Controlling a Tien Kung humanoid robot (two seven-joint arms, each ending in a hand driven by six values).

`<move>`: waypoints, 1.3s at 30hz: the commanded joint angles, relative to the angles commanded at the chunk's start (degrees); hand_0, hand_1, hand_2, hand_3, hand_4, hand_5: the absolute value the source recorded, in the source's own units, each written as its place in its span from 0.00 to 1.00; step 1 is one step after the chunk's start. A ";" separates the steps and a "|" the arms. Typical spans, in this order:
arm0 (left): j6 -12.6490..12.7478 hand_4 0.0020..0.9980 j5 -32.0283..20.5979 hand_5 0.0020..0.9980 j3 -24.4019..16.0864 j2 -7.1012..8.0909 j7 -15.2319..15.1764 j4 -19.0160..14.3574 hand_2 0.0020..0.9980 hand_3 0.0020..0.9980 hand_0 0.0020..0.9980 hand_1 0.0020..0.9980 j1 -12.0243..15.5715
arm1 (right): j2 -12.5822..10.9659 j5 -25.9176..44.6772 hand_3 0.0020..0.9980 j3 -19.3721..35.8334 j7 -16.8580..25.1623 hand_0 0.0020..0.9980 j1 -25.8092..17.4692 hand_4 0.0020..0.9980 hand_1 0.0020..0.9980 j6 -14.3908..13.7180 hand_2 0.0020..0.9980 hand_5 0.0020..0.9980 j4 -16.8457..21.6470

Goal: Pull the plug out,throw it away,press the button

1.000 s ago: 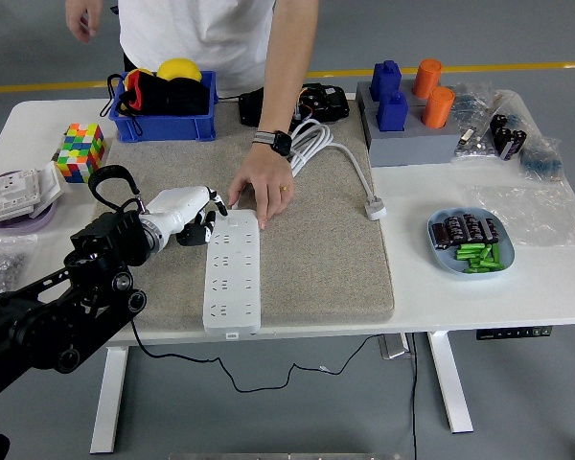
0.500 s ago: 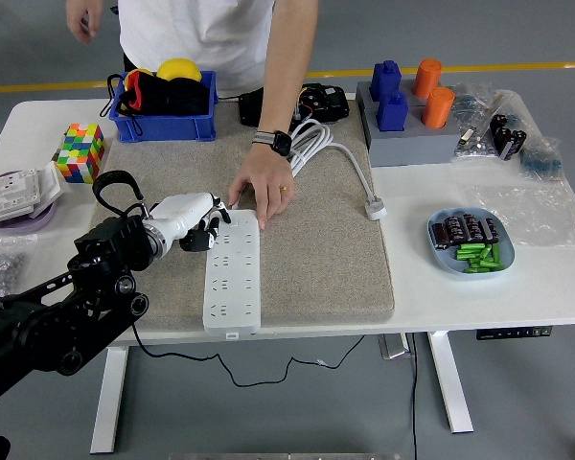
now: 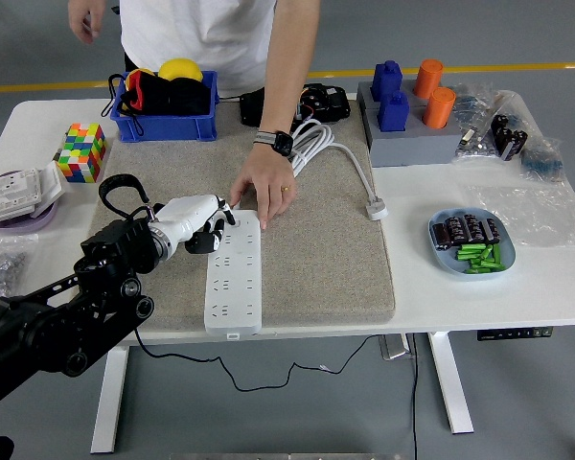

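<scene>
A white power strip lies lengthwise on the grey mat. No plug is in its sockets. A white plug with its coiled cable lies loose on the mat to the right. My left hand is at the strip's far left corner, fingers curled and holding nothing, one fingertip touching the strip's far end. A person's hand presses on the strip's far end right beside my hand. My right arm is out of view.
A blue bin with a yellow ball stands at the back left. A colourful cube and a wall socket on a purple dish are at the left. A grey stand with blue and orange plugs and a blue dish are at the right.
My left hand has moved right and a little forward, from beside the strip onto its far left corner. The person's hand has stayed on the strip.
</scene>
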 joint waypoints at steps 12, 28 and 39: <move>0.00 0.08 0.08 0.00 0.41 -0.18 0.16 0.96 0.13 0.63 0.02 0.02 -0.52 | 0.06 0.05 0.64 0.09 -0.01 0.73 0.03 0.74 0.68 0.00 0.66 0.59 -0.05; 0.52 0.08 0.22 0.00 0.70 -0.64 -0.31 2.67 0.13 0.63 0.02 0.02 -0.47 | 0.15 0.08 0.64 -0.04 -0.02 0.73 0.00 0.74 0.67 0.06 0.66 0.59 -0.02; 1.61 0.08 0.85 0.00 0.28 -0.89 -1.16 3.52 0.13 0.63 0.02 0.02 -0.53 | 0.15 0.16 0.64 -0.05 -0.02 0.73 -0.08 0.74 0.67 0.03 0.66 0.59 -0.12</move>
